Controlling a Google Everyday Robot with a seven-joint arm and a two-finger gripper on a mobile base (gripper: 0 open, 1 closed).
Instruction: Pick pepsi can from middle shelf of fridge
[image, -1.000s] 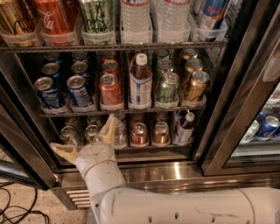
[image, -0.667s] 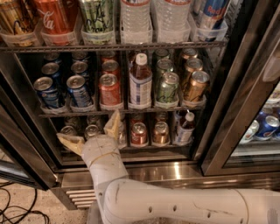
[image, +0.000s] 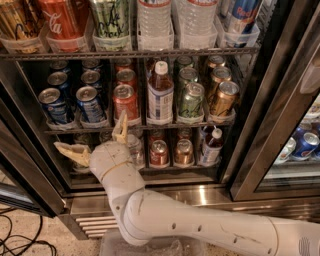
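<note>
several blue cans queue in lanes on the middle shelf (image: 165, 127) of the fridge (image: 210, 196), so a front pepsi can (image: 90, 104) sits reachable just above my gripper (image: 95, 140); fingers (image: 120, 129) spread wide, i judge to straddle it

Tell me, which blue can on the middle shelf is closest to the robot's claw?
The front pepsi can beside the red can: it stands right above the open gripper, which is under the shelf edge. Other blue cans are farther left or behind.
</note>
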